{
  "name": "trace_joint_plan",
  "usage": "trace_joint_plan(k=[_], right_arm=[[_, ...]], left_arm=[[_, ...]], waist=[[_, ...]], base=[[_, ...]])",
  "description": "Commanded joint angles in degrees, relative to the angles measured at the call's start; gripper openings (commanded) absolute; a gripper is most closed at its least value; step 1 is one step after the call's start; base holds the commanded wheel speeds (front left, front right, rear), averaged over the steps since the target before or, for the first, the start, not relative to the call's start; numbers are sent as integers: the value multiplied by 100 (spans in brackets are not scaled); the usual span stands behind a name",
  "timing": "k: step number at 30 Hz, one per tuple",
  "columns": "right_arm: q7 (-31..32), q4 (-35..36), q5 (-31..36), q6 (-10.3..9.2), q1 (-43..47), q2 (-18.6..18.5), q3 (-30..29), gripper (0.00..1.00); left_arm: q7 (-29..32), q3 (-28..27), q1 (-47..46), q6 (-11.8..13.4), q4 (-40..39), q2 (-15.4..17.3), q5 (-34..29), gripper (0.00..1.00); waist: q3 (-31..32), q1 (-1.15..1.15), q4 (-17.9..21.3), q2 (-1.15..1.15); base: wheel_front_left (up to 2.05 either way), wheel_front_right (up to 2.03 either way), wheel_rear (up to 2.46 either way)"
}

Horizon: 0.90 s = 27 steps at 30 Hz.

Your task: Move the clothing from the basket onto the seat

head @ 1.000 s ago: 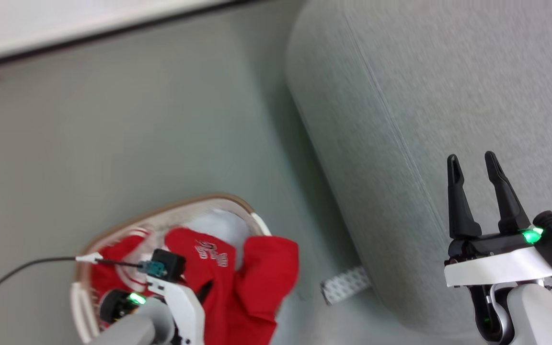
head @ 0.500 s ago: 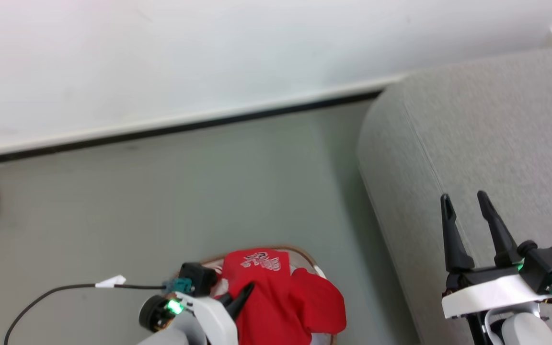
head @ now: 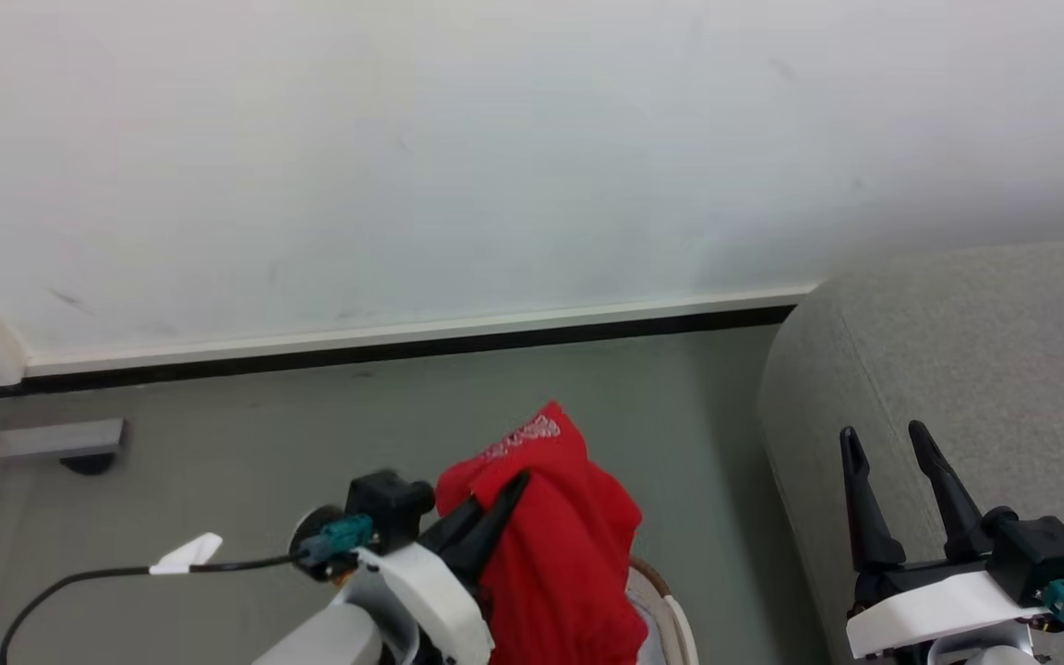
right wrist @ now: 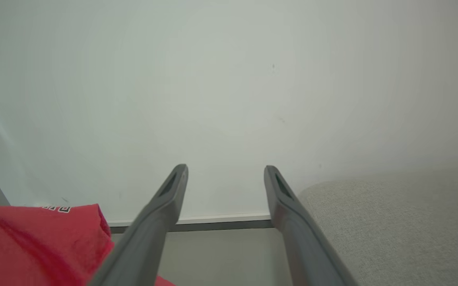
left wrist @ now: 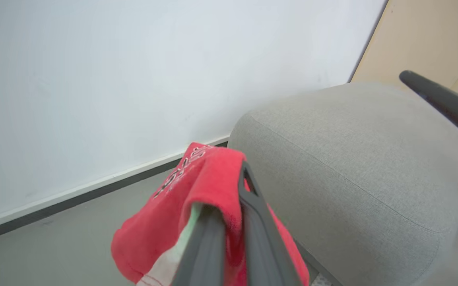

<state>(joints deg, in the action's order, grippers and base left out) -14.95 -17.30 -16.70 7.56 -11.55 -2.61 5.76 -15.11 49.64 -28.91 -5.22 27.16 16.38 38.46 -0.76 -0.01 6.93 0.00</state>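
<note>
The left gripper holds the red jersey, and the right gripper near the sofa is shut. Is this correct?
Not quite. The right gripper is open, not shut; the right wrist view shows it. The left gripper does hold the red jersey.

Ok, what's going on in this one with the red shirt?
The robot's left fingers are shut on the red jersey, holding it up over the basket, whose rim shows just beneath the hanging cloth. The right fingers stand open and empty above the grey sofa, near its edge. The jersey is not yet on the sofa.
</note>
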Motion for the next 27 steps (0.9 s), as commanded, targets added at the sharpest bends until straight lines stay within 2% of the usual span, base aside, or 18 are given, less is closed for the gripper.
trace_joint_plan(k=[1,11,27], right_arm=[[-12,4,17,-14,80,-26,6,100],[-12,33,-107,-14,212,-25,24,100],[-12,296,-223,-13,196,-25,566,100]], left_arm=[[-6,-169,64,23,-239,23,-199,0],[-7,-675,-206,62,-1045,81,-807,0],[6,-875,-559,157,-1292,105,-763,0]], waist=[[91,1,-84,0],[202,1,-226,0],[98,1,-285,0]], base=[[0,0,0],[0,0,0],[0,0,0]])
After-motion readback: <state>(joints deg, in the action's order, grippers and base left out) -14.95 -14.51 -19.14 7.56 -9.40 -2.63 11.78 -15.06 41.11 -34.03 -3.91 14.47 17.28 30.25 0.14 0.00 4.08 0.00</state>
